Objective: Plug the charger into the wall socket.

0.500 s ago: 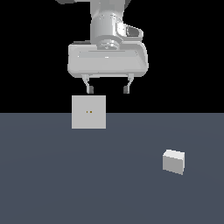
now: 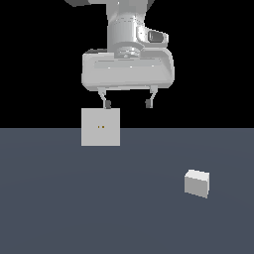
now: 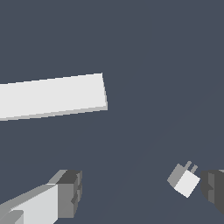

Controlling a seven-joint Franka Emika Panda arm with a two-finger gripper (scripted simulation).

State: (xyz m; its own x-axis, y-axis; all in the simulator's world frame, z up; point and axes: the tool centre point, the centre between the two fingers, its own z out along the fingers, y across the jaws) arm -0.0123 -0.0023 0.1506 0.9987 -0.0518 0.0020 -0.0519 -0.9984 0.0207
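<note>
A flat, dark blue-grey surface (image 2: pixel 74 208) filled the lower half of the exterior view under a plain black background. The wall socket (image 2: pixel 100 127) stood upright left of centre at the surface's far edge, and the charger (image 2: pixel 197 182) lay well apart toward the lower right. The claw (image 2: pixel 127 103) hung released and empty above the socket, its fingers (image 2: pixel 106 102) spread wide.

I can read no text, label, brand, number or sign on anything in either view; every surface looks plain from here.
</note>
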